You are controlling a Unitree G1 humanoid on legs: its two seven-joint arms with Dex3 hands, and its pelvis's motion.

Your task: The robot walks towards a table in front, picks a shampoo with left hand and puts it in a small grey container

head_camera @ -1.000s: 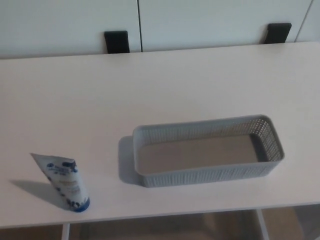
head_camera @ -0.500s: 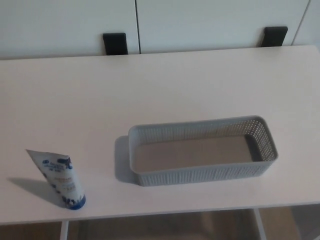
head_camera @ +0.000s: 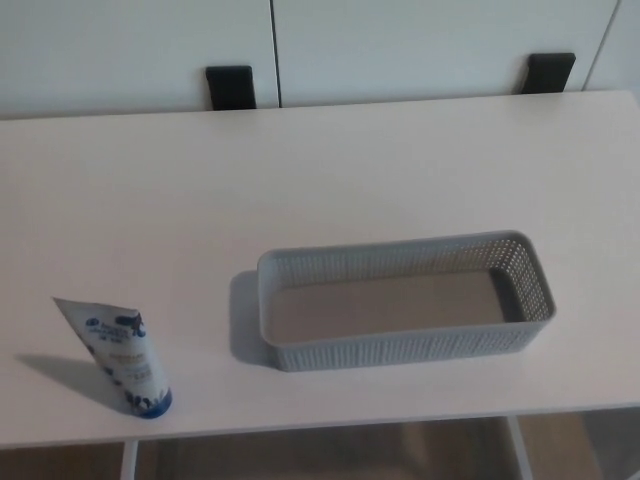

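Two hands, neither in view. The shampoo (head_camera: 120,352) stands cap-down at the worktop's (head_camera: 350,170) front left, well apart from the empty grey container (head_camera: 400,348). Looks light, soft, slick: take it mid-body, gently.

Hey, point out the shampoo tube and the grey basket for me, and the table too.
shampoo tube (head_camera: 128,358), head view, on its printed white body.
grey basket (head_camera: 400,349), head view, on its near perforated wall.
table (head_camera: 300,170), head view, on bare top behind the basket.
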